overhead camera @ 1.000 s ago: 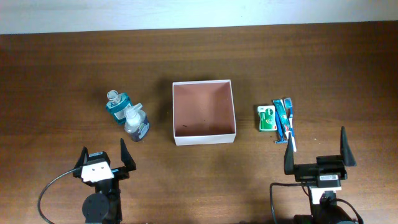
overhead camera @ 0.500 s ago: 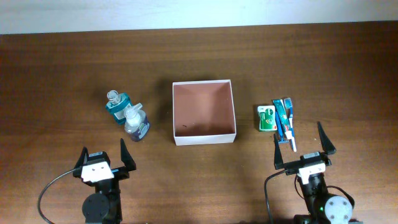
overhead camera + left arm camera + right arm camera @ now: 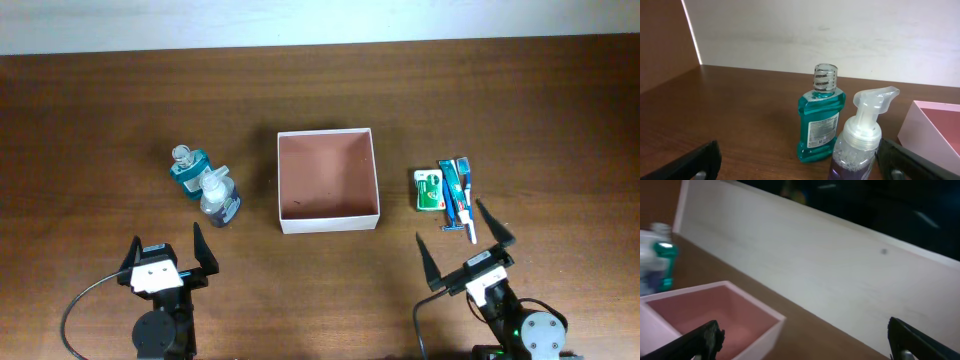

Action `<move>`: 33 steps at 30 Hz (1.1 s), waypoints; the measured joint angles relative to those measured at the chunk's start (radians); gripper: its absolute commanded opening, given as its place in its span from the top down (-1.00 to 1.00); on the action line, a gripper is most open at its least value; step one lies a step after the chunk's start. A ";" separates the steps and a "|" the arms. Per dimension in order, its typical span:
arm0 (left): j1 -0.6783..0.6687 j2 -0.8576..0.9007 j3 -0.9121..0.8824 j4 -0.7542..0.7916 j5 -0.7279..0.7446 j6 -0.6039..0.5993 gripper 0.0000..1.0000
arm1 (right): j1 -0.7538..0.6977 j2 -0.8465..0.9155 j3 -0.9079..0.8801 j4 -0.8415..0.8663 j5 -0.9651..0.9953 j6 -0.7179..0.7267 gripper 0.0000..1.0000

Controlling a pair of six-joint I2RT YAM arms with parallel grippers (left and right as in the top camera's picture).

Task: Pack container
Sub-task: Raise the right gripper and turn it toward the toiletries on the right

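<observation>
White-walled container [image 3: 328, 222], reddish-brown inside, sat mid-table, open top, nothing in it, so packing was at zero. L of it, well apart: teal mouthwash bottle [image 3: 187, 170] and clear pump bottle [image 3: 219, 197], standing side by side, about touching. R of it: green pack [image 3: 430, 190] w/ toothpaste tube and blue toothbrush just beside; small razor-like item [image 3: 470, 232] at their near end, too small to confirm. Change vs 1 s ago: right gripper [image 3: 449, 222] had shifted left from its parked spot and yawed toward the container; overhead put its tips either side of the tube's near end. Jaws wide apart, holding nothing. Its wrist cam was blurred and showed the container [image 3: 715, 317] low-left but not the R items, so height over them couldn't be told. Probably lining up the first pick on the R pile. Left gripper [image 3: 165, 238] hadn't moved: fingers spread, empty, facing both bottles.
</observation>
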 measured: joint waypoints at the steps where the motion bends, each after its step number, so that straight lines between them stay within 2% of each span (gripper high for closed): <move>1: 0.000 0.000 0.000 0.000 0.000 0.000 -0.99 | 0.000 0.000 0.000 -0.003 -0.021 0.000 -0.97; 10: 0.000 0.000 0.000 0.000 0.000 0.000 -0.99 | 0.000 0.000 0.000 -0.058 -0.128 0.000 -0.97; 18: 0.000 0.000 0.000 0.000 0.000 0.000 -0.99 | 0.000 0.000 0.000 -0.262 -0.140 0.000 -0.96; 33: 0.000 0.000 0.000 0.000 0.000 0.000 -0.99 | 0.000 0.001 0.000 -0.237 -0.121 -0.022 -0.97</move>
